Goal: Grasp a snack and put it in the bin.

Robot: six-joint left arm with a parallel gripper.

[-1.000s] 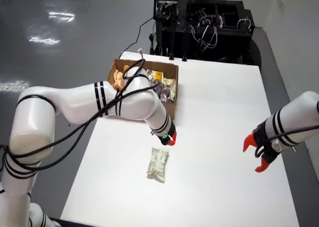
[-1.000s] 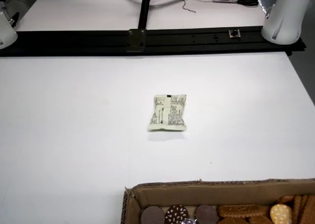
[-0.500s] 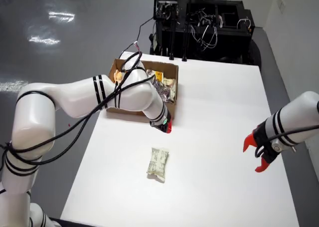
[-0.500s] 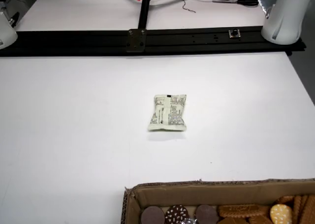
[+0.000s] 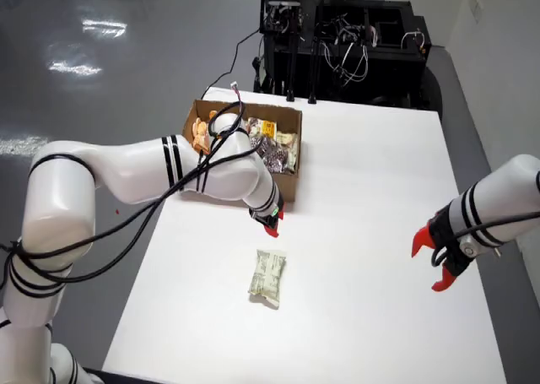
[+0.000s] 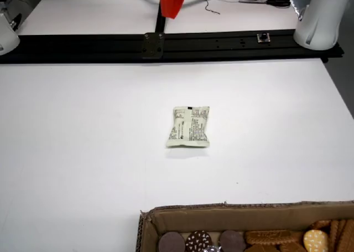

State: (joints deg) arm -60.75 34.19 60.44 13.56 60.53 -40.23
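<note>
A pale green snack packet (image 5: 267, 276) lies flat on the white table, alone in the middle; the low view across the table shows the packet (image 6: 189, 127) with printed text facing up. The cardboard bin (image 5: 245, 107) stands at the back left in the view from above, holding biscuits and foil packets. My gripper (image 5: 271, 223) hangs at the bin's near right corner, a short way behind the packet and above the table. Its red fingertips sit close together with nothing between them. A red fingertip (image 6: 172, 1) pokes in at the top edge of the low view.
A second white arm's red gripper (image 5: 432, 262) hangs open over the table's right side. Black equipment racks (image 5: 346, 38) stand behind the table. In the low view a black rail (image 6: 166, 44) runs along the far edge, with the bin's wall (image 6: 249, 212) at the bottom.
</note>
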